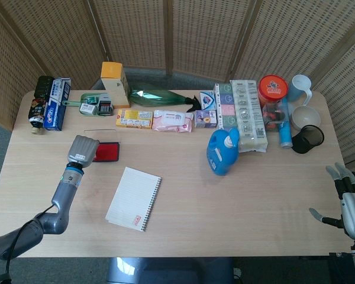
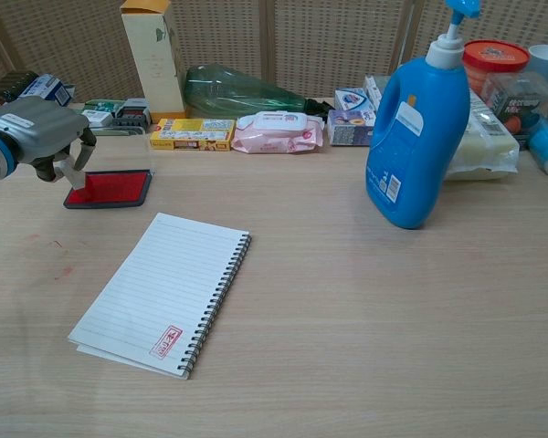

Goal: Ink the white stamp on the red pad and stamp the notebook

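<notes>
Head looks down; chest low, nearer table (image 2: 365, 301).

Wooden table (image 1: 225, 201): notebook (image 1: 134, 198), red pad (image 1: 106, 152)

Blue detergent bottle (image 2: 418, 128) upright mid-table, green plastic bottle (image 2: 240, 93) lying at the back, pink wipes pack (image 2: 277, 131), yellow box (image 2: 193, 134), 2 cups (image 1: 304, 102) far right.

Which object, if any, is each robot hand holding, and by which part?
The left robot hand pinches the small white stamp by its upper body, its lower end at the red ink pad. The right robot hand holds nothing.
</notes>
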